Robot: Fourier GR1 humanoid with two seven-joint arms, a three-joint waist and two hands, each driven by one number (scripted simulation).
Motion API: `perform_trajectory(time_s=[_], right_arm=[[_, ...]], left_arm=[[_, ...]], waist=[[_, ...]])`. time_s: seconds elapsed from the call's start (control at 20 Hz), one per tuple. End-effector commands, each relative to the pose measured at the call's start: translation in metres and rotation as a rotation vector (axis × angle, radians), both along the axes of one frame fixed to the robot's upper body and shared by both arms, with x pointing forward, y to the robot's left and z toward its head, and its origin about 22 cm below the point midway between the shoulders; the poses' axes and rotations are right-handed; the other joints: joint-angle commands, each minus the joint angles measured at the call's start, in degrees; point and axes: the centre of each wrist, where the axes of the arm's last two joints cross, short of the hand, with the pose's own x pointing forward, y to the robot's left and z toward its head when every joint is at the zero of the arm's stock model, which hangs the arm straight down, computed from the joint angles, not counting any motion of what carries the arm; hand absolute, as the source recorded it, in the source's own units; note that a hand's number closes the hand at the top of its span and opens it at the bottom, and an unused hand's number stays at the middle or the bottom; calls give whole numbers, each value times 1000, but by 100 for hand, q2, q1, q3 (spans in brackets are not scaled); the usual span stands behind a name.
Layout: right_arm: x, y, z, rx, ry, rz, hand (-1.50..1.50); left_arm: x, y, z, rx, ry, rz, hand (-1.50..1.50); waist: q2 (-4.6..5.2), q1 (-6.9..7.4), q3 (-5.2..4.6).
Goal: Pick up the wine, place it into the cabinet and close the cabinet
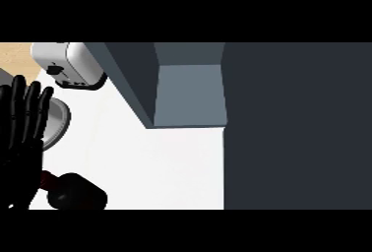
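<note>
Left hand (23,128) seen spread, fingers up, at left edge; wine (73,191) lying just right-below, neck toward hand; right hand unseen.

The left hand (22,142) stands at the view's left edge, fingers straight and pointing up, over the counter (174,167). Just below it and a little to its right lies the wine bottle (73,193), on the counter and partly hidden behind the hand; behind the fingers, to their right, lies a white cylinder, and beyond the fingertips a toaster (73,64). Well to the hand's right stands the open cabinet (190,96), its door (298,125) farther right again.
</note>
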Motion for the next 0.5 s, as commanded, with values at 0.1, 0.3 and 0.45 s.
perform_trajectory(time_s=[0.1, 0.3, 0.45], right_arm=[[-21, 14, -4, 31, -27, 8, -150], [-31, 22, 1, 30, 56, 255, -150], [-32, 19, 24, 36, 42, 302, -150]], left_arm=[[-34, 19, 2, 29, 128, -92, -150], [-52, 22, -33, -174, 388, -176, -150], [-71, 38, -1, -182, 387, -177, -150]], waist=[[-92, 145, -21], [-112, 286, -33], [-97, 230, -20]])
